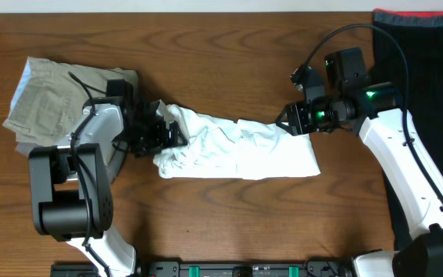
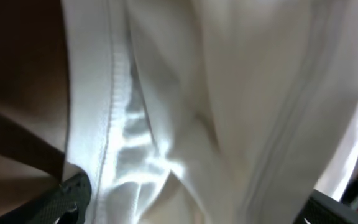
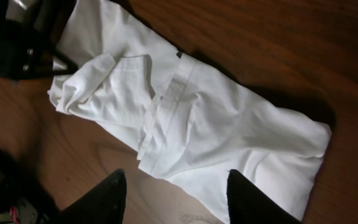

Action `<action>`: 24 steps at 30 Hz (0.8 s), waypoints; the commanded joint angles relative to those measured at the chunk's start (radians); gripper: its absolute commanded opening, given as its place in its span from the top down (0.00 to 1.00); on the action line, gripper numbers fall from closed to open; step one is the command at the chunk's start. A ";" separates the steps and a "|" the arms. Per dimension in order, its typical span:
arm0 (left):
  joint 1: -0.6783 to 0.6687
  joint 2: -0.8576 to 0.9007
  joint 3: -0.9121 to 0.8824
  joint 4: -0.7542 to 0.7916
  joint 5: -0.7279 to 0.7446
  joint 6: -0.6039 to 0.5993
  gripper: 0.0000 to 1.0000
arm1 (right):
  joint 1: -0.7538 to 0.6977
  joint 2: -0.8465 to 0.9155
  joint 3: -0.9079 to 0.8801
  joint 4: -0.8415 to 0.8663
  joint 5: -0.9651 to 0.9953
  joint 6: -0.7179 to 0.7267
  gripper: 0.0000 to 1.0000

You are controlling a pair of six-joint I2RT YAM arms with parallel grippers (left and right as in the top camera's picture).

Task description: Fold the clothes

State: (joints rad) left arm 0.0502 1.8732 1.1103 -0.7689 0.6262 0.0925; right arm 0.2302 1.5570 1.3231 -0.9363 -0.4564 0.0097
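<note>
The shirt [image 1: 237, 150] lies mid-table [image 1: 229, 61] as a long, rumpled band running left to right, its left end bunched and its right end flatter. The left pincer [image 1: 164, 131] sits on the bunched left end with its jaws spread wide; its wrist camera sees white cloth and a stitched hem filling the space between the fingertips, and no grip shows. The right pincer [image 1: 291, 121] hangs over the far right corner of the shirt, jaws partly apart, with bare table and the shirt's edge showing between them. Folded khaki trousers [image 1: 48, 96] lie at far left, partly under the left arm. A black garment [image 1: 421, 46] with a red band lies under the right arm at the right edge, apart from the shirt.
</note>
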 commanded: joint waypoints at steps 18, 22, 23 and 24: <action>0.005 0.024 -0.007 -0.003 -0.063 0.079 0.02 | -0.008 -0.008 0.009 -0.018 0.015 -0.019 0.49; 0.004 0.056 -0.007 -0.008 0.087 0.153 0.02 | -0.008 -0.008 0.009 -0.017 0.015 -0.018 0.49; 0.003 0.057 -0.007 -0.008 0.097 0.159 0.02 | -0.008 -0.008 0.009 -0.017 0.015 -0.018 0.49; 0.003 0.060 -0.007 -0.008 0.097 0.158 0.02 | -0.008 -0.008 0.009 -0.018 0.015 -0.018 0.49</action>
State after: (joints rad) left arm 0.0570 1.8866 1.1172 -0.7750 0.6441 0.1902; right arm 0.2302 1.5570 1.3231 -0.9535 -0.4442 0.0097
